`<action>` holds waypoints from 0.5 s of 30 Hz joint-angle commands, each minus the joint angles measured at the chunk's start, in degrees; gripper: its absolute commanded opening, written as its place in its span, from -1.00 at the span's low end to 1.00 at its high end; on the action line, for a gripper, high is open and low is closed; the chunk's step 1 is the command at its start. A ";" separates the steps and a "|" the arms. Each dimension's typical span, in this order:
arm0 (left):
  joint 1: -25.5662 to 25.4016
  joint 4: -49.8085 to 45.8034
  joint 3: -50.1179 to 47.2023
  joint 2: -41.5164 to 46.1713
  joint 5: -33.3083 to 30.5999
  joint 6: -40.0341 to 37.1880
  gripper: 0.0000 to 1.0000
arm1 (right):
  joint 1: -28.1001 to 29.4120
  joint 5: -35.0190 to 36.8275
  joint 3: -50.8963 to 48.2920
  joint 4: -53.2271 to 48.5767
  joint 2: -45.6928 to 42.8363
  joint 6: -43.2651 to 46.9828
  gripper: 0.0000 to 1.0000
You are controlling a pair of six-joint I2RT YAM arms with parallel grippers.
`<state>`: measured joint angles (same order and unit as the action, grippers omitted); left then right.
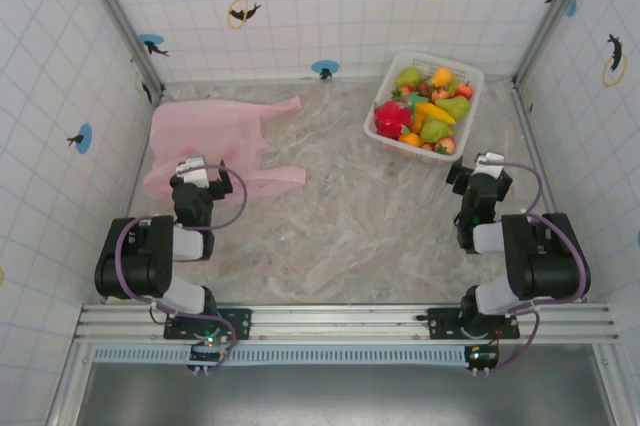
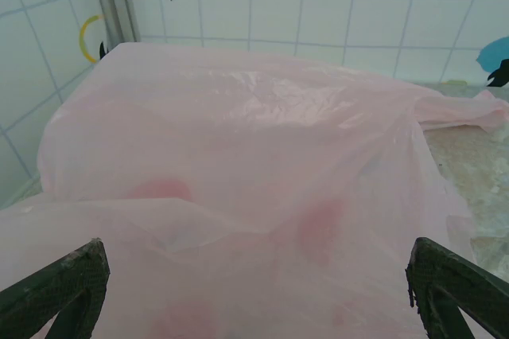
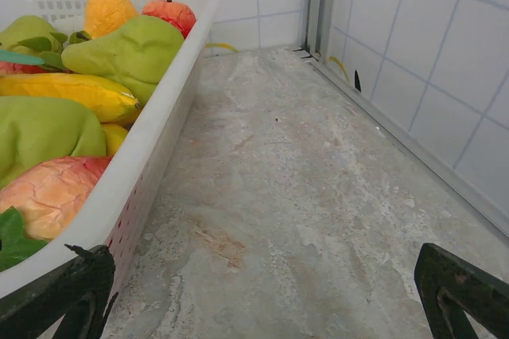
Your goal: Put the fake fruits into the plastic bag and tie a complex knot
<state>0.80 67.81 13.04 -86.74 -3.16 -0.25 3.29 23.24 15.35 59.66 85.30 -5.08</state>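
I am holding my left gripper [image 2: 256,267] with its fingers spread wide over the near edge of the pink plastic bag [image 1: 205,131], which is lying flat by the far left corner of the table [image 1: 340,226]. My right gripper [image 3: 262,267] is hovering, its fingers just as wide apart and gripping nothing, beside the white slatted basket [image 3: 151,164]. The fake fruits [image 1: 428,106] are sitting heaped in that basket near the far right corner.
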 commanded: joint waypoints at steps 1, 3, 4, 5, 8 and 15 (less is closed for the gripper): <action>-0.39 1.14 0.77 0.08 0.74 -1.15 0.95 | 0.14 -0.37 2.04 -0.66 -0.84 0.05 1.00; -0.36 1.13 0.84 0.13 0.72 -1.13 0.95 | 0.17 -0.39 2.03 -0.58 -0.83 0.06 1.00; -0.31 1.11 0.81 0.13 0.71 -1.17 0.95 | 0.21 -0.39 2.05 -0.57 -0.83 0.01 1.00; -0.38 1.12 0.85 0.09 0.75 -1.16 0.95 | 0.16 -0.38 2.05 -0.64 -0.83 0.07 1.00; -0.38 1.17 0.85 0.09 0.71 -1.11 0.95 | 0.05 -0.75 2.09 -0.61 -0.83 -0.01 1.00; -0.36 1.18 0.84 0.10 0.70 -1.14 0.95 | -0.70 -2.10 2.03 -0.76 -0.92 -0.32 1.00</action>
<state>0.80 67.81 13.04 -86.74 -3.18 -0.25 2.63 21.98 15.35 59.20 85.30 -5.15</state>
